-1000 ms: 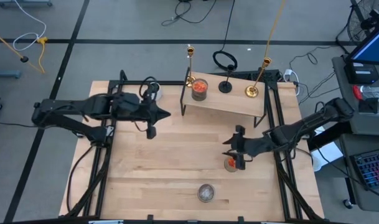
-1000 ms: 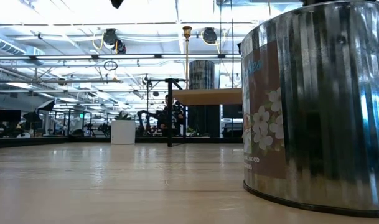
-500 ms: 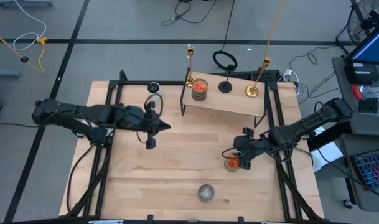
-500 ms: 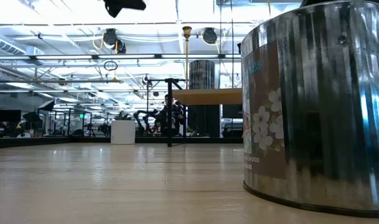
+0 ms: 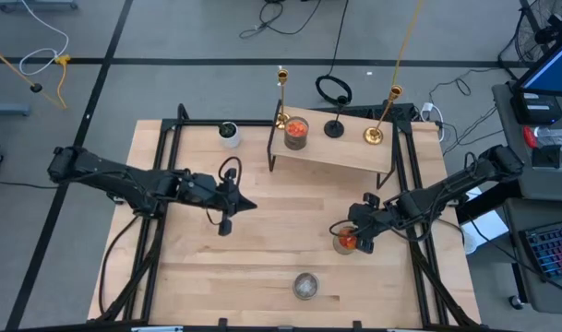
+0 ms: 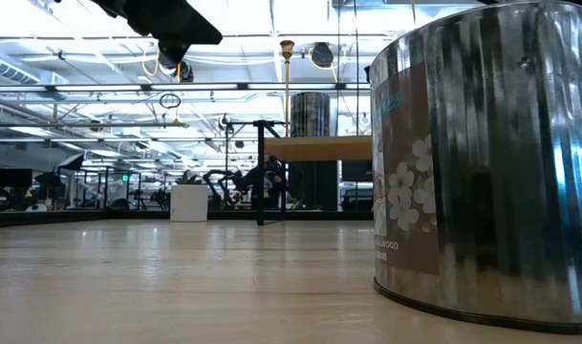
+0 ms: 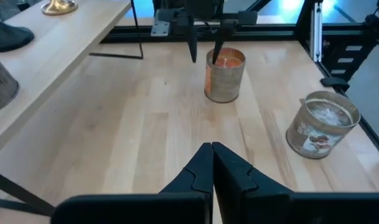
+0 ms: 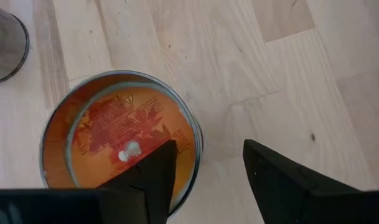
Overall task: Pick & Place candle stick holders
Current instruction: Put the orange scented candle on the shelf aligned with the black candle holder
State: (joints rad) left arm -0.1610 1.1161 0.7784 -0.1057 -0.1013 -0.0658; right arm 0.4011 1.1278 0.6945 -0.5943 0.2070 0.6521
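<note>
An orange-red glass jar (image 5: 343,243) stands on the table at the near right. My right gripper (image 8: 205,174) is open over it, with one finger above the jar's inside and the other outside its rim (image 8: 192,134). A clear-grey jar (image 5: 305,286) stands near the front edge and fills the right of the low view (image 6: 482,162). On the raised wooden shelf (image 5: 340,152) stand a second orange-red jar (image 5: 296,131), two gold stemmed holders (image 5: 282,118) (image 5: 373,135) and a black stemmed holder (image 5: 334,127). My left gripper (image 5: 251,205) is shut and empty above the table's middle. My right gripper comes at the orange-red jar from above, slanting from the table's right, and its two fingers stand on either side of the jar's wall (image 7: 217,53). I cannot tell whether a finger touches the jar. The jar stands upright on the table.
A small white cup with a dark inside (image 5: 228,132) stands at the far left of the table. The shelf's black legs (image 5: 273,157) stand on the far half. Bare wood lies between the two arms and along the near left.
My left gripper has gone from beside the white cup toward the table's near edge, staying shut. My right gripper has turned about and come down over the orange-red jar, which has stayed in place.
</note>
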